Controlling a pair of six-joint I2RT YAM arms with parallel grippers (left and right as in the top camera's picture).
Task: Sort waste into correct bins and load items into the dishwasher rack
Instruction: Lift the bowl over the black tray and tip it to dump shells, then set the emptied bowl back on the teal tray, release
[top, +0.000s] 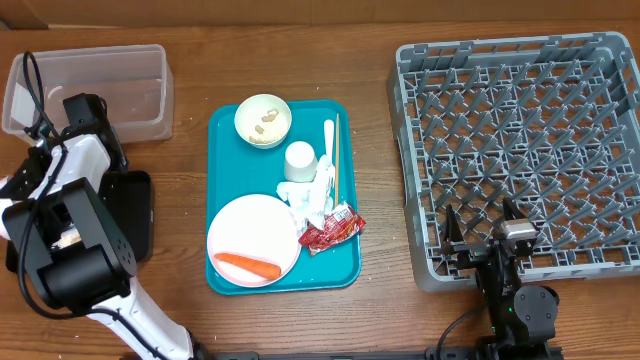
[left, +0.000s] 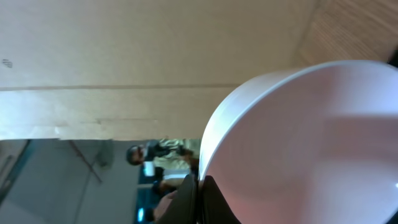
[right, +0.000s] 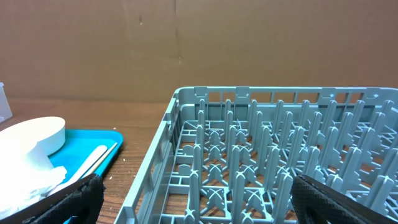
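Left hand (left: 199, 198) pinches the pink bowl (left: 311, 143) (rim only); right hand (right: 196, 202) gapes.

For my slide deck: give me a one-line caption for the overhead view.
Teal tray with plate, carrot and wrapper between clear tub and grey dishwasher rack.

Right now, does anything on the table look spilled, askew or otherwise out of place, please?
Mostly tidy. A few pale specks lie on the bare wood beside the teal tray, off it. The red wrapper lies crumpled against the napkins. The rack sits square.
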